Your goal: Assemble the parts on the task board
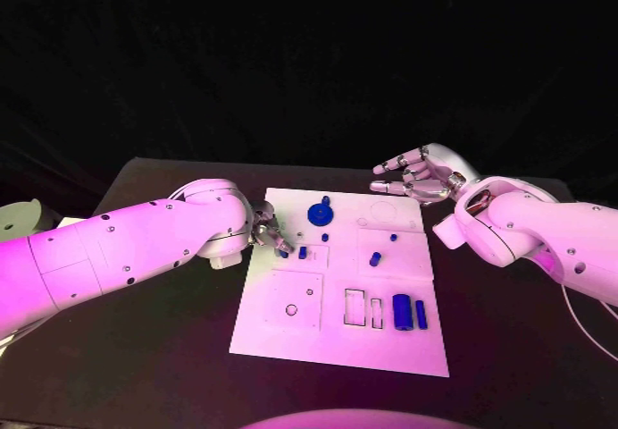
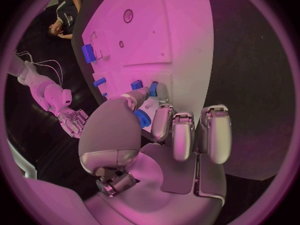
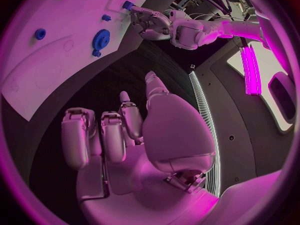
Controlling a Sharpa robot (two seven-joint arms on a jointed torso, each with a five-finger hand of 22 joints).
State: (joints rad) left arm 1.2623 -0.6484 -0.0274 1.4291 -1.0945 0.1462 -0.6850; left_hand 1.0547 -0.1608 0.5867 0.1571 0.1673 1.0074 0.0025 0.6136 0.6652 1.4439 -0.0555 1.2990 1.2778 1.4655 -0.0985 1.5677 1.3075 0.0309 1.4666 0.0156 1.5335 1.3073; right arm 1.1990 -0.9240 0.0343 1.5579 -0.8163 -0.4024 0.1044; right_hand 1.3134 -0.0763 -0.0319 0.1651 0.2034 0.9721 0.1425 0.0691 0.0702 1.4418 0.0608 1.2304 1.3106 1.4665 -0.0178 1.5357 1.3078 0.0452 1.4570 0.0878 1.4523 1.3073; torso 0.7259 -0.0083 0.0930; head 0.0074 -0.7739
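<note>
Head view: the left hand (image 1: 268, 231) is down at the task board (image 1: 338, 344)'s left edge, fingertips at a small blue part (image 1: 283, 253). The right hand (image 1: 419, 175) hovers beyond the board's far right corner, fingers spread, empty.

Left wrist view: thumb and fingers close round a blue part (image 2: 142, 118) on the board; the step looks like a pick-up.

Right wrist view: the gear (image 3: 100, 37) lies on the board, untouched. Next comes lifting and seating the part.
</note>
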